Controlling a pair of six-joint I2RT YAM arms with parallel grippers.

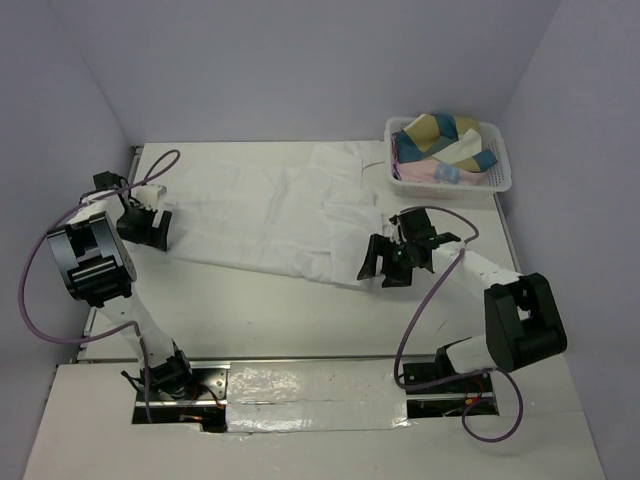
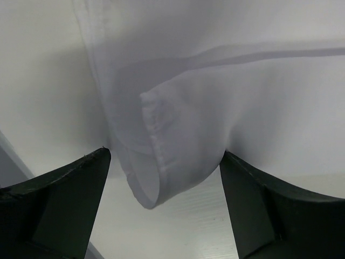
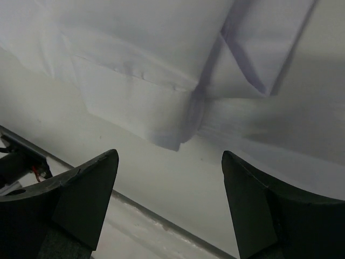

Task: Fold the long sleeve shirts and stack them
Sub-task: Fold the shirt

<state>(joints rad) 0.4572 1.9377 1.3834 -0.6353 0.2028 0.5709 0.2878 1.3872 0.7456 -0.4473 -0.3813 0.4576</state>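
A white long sleeve shirt (image 1: 285,212) lies spread out on the bench (image 1: 250,310). It runs from near the left edge across the far half, and its far right part comes up just beside a white basket (image 1: 497,178) in the far right corner. The basket holds folded cloths (image 1: 440,135) in yellow, blue and pink.

The left end effector (image 1: 147,235) sits low at the left end of the shirt, close to the left edge of the bench. It is wide open and grips nothing. In its own camera a sleeve cuff (image 2: 156,156) lies on the bench right in the gap between the two black fingers (image 2: 59,205) - the cuff is folded over and its stitched rim shows. The fingers do not pinch it.

The right end effector (image 1: 388,268) hangs over the near right side of the shirt, toward the right edge of the bench. It is open too and holds nothing. In its camera a corner of the shirt's hem (image 3: 170,135) lies just ahead of the fingers (image 3: 81,199) - bare bench sits between them and the cloth.
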